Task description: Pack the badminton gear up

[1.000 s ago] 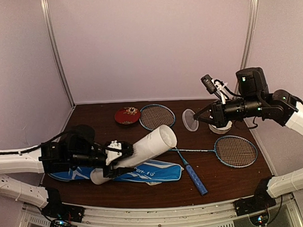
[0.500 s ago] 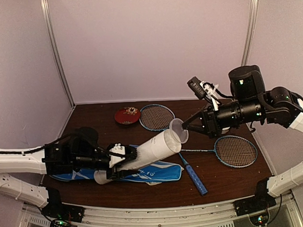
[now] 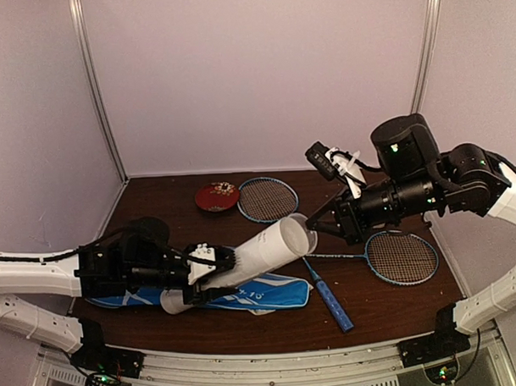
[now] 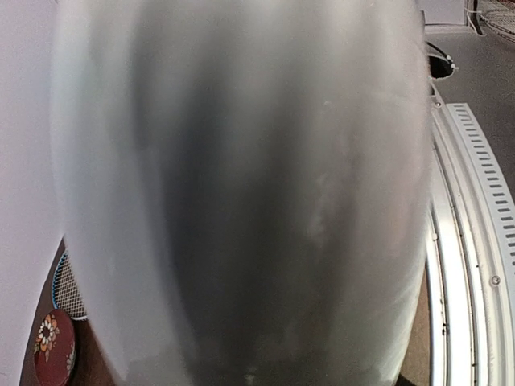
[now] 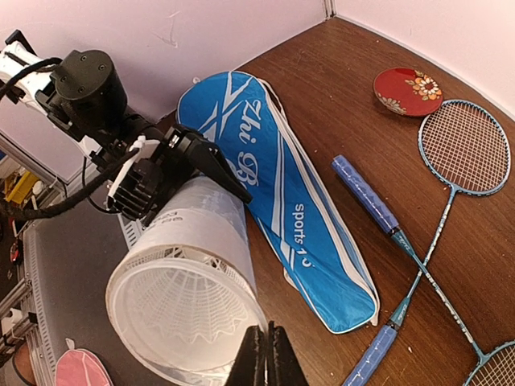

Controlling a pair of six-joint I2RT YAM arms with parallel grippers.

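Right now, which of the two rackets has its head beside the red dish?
The back racket, whose head lies next to the red dish. The other racket has its head far over on the right, away from the dish.

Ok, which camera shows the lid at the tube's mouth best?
The right wrist view: the clear lid is at the mouth of the tube, with the right pincer shut on its rim. The top view shows only a small pale edge there. The left wrist view shows the blurred tube wall, no lid.
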